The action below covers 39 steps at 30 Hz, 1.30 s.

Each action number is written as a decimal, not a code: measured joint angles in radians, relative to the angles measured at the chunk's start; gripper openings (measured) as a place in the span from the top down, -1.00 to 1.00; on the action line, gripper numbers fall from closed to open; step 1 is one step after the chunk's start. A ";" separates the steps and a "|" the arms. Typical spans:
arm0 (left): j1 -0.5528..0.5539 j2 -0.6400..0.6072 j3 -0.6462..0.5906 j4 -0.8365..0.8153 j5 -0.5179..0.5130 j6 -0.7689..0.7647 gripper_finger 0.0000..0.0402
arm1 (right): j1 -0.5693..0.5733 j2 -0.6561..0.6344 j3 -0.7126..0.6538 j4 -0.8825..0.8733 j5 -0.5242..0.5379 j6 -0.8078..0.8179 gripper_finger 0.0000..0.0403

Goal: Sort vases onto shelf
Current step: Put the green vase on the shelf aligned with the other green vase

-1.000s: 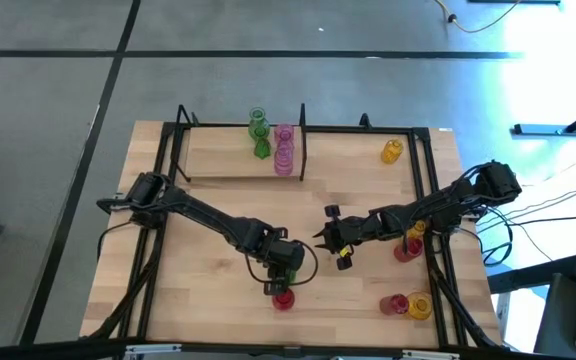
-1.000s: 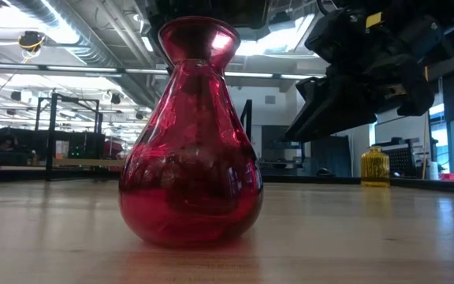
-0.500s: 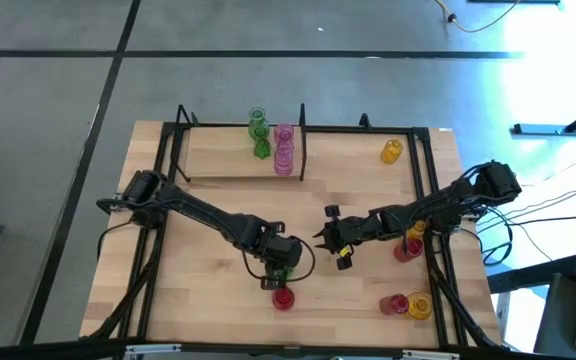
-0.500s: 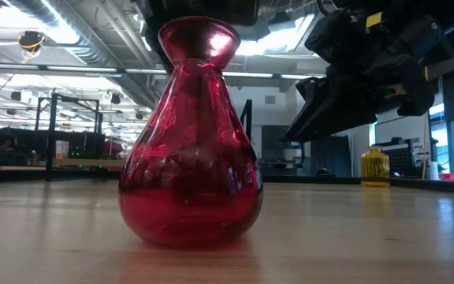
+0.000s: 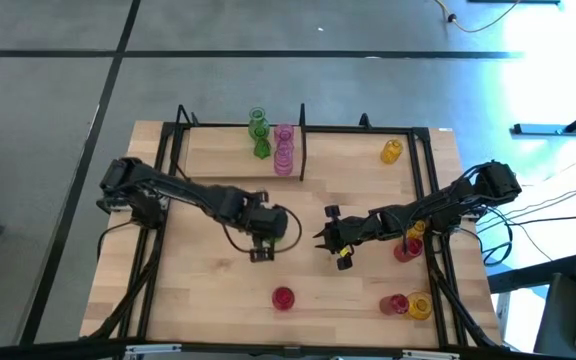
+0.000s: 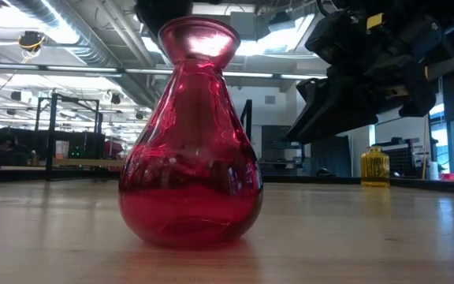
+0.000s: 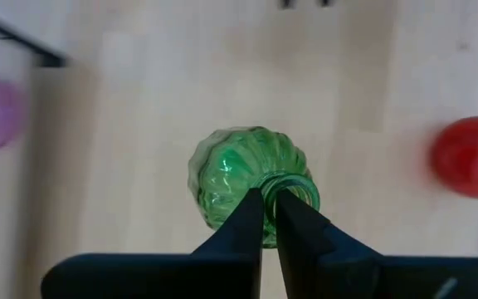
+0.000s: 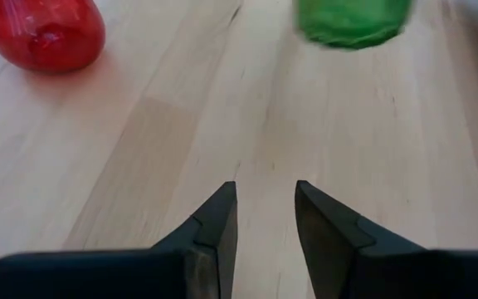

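Now the left gripper [image 7: 270, 218], pinching a ribbed translucent green vase [image 7: 237, 176] by its rim, has lifted away from the red bulb-shaped glass vase [image 5: 283, 297] toward mid-table; the right gripper [image 8: 261, 218] hovers there, fingers spread.

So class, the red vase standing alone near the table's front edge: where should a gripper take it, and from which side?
Grip the red vase at its narrow neck, coming straight down from above. It stands upright, and its flared lip over the wide bulb should stop fingers slipping, judging by how the left gripper pinches the green vase.
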 joint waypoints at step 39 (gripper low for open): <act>0.572 -0.070 -0.112 0.025 0.046 0.359 0.93 | 0.000 0.000 0.000 -0.010 -0.042 0.022 0.46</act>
